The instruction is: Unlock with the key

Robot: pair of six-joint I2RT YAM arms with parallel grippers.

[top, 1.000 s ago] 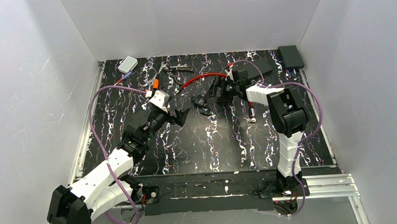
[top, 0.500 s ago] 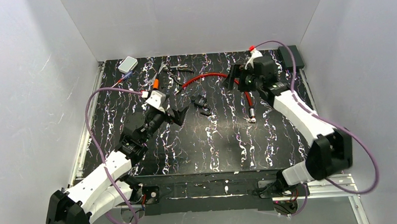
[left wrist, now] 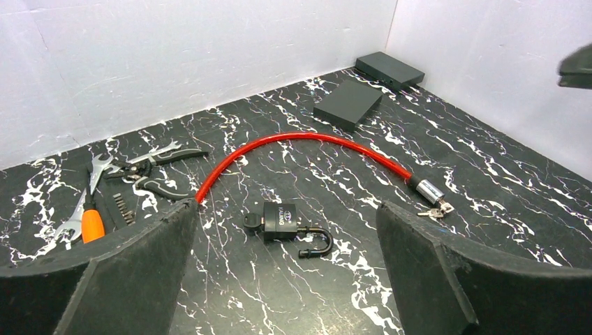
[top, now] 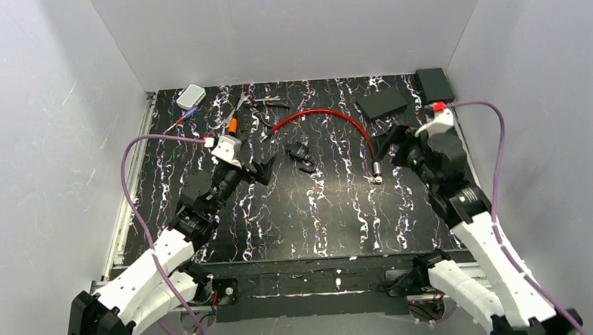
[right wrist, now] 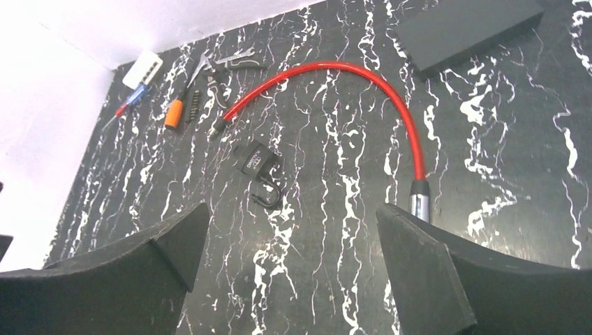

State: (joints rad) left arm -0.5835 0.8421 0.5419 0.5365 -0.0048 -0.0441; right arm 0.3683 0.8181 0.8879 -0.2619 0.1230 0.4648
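Note:
A black padlock [top: 302,154] lies flat on the marbled table with its shackle swung open and a black-headed key [left wrist: 253,222] in its keyhole. It also shows in the left wrist view [left wrist: 281,221] and the right wrist view [right wrist: 255,159]. My left gripper [top: 259,169] is open and empty, just left of the padlock and aimed at it [left wrist: 286,204]. My right gripper [top: 394,144] is open and empty, well to the right of the padlock, above the table [right wrist: 293,208].
A red cable lock [top: 329,115] arcs behind the padlock; its metal end [left wrist: 426,190] has small keys [left wrist: 436,209] in it. Pliers and wrenches [top: 264,102], an orange-handled screwdriver [top: 233,125] and a white box [top: 191,96] lie back left. Two black boxes [top: 381,103] [top: 435,84] lie back right.
My right arm has swung away from the padlock at the back middle, out to the right side and nearer the front. My left gripper has shifted slightly. The padlock stays put.

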